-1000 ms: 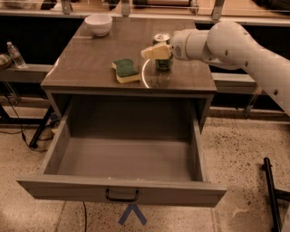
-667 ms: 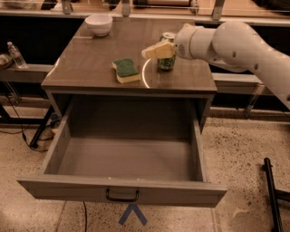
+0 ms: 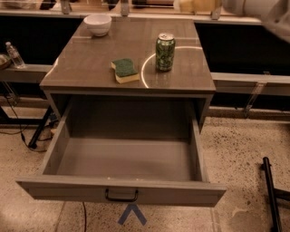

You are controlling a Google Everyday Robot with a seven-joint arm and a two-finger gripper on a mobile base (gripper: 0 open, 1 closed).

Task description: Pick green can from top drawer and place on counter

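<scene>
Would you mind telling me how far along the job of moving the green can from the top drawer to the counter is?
Done: the green can stands upright on the counter, beside the sponge; the top drawer is open and holds nothing visible. In hand: nothing; the gripper is at the picture's top edge, apart from the can. Left: apparently nothing.

Green can upright on counter, hand high behind it
</scene>
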